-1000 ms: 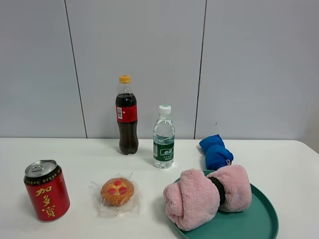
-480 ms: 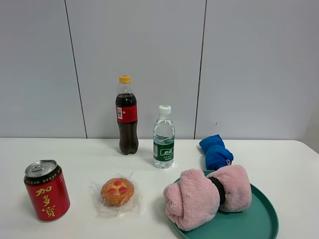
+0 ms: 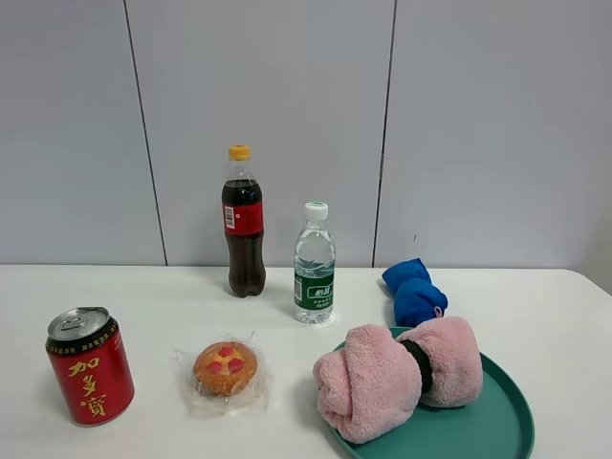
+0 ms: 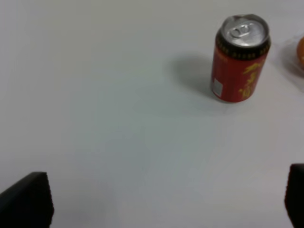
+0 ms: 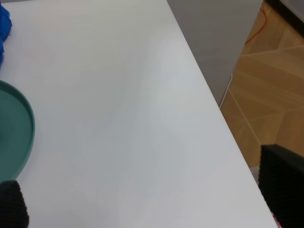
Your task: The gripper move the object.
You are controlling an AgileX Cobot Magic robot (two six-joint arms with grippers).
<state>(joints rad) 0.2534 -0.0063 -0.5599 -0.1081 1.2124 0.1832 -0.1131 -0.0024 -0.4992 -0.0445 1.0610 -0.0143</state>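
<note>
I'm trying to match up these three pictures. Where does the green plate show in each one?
Exterior high: the green plate sits at the lower right, under the pink towel.
Left wrist: not in it; only the red can stands out.
Right wrist: just its rim shows at the left edge.
Shared landmark: the blue cloth behind the plate.

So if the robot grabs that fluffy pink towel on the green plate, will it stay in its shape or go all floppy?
The pink towel looks plush, so it would probably squash under a grip. The black band cinching its middle likely keeps it bundled, though the puffy ends may droop. It seems light for its size, and being soft and fuzzy, it is unlikely to slip or roll off the green plate.
</note>
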